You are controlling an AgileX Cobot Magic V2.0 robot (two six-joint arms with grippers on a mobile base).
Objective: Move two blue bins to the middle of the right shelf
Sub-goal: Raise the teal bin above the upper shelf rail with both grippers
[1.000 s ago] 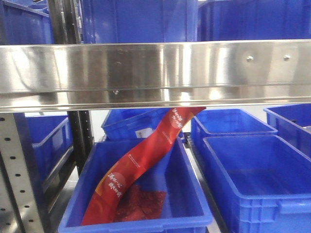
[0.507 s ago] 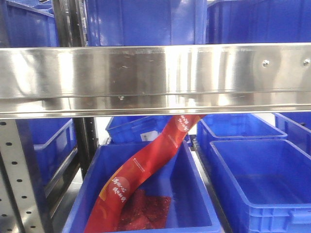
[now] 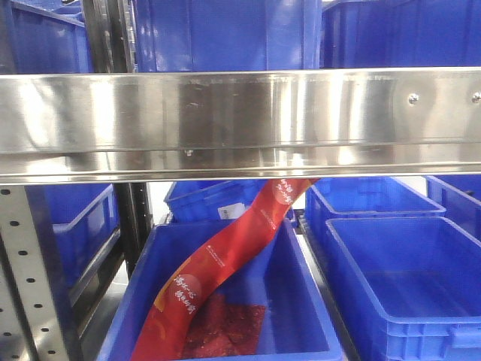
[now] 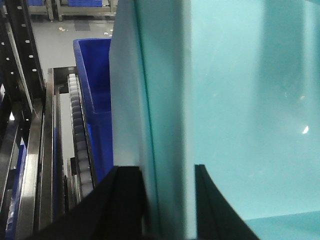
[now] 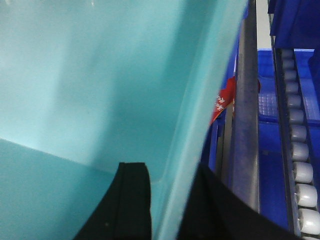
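Both wrist views are filled by a pale blue-green bin. In the left wrist view my left gripper [image 4: 165, 170] is shut on the bin's [image 4: 240, 100] side wall, one black finger [image 4: 127, 200] outside and one inside. In the right wrist view my right gripper [image 5: 167, 172] is shut on the opposite wall of the bin [image 5: 100, 75], again one finger on each side. The bin hangs between the two grippers. Neither the grippers nor the held bin show in the front view.
A steel shelf beam [image 3: 240, 120] crosses the front view, with dark blue bins [image 3: 218, 34] above it. Below stand a blue bin [image 3: 308, 301] with a red bag [image 3: 225, 256] and an open blue bin [image 3: 406, 278]. Roller tracks [image 4: 77, 130] [image 5: 300, 150] and shelf posts flank the held bin.
The front view slid a little, so the shelf beam and bins moved rightward in the frame and look slightly nearer. In the last half second almost nothing moved.
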